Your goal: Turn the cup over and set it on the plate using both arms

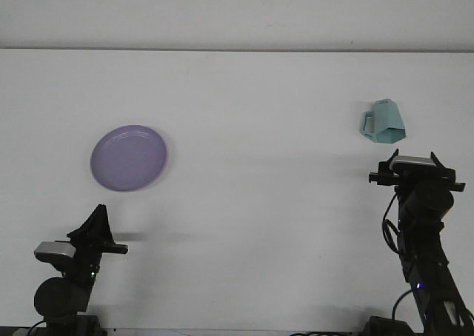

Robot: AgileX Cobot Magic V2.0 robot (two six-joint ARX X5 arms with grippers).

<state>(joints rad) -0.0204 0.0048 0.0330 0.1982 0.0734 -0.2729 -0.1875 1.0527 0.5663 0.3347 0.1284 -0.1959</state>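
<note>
Right arm: While the black right gripper (415, 163) stands raised on its extended arm just in front of the cup, its fingers point away from the camera behind the wrist block, their tips showing spread wide on either side of it.
Left arm: The black left gripper (98, 219) sits low at the near left edge, folded over its base, well apart from the cup and a little in front of the plate; the fingers read as one dark wedge, so their setting cannot be told.
Step in hand: By my reading this is the reach toward the cup, the first part of the job; nothing is grasped, the flip is not begun, and the plate is bare.
Next move: It calls, I judge, for the right gripper to go forward and down onto the cup, lining its fingers across the body or the handle so that the cup can be turned over, with the left arm brought in to share the work and carry toward the plate.
Cup: The pale teal, facet-sided cup with a small loop handle (384, 123) rests on the white table (252, 129) at the far right, its handle toward the left; it seems tipped or inverted, though its exact pose is too small to settle.
Plate: The round lilac plate (129, 158) lies flat at the left, well apart from the cup, the full width of the work area between them.
</note>
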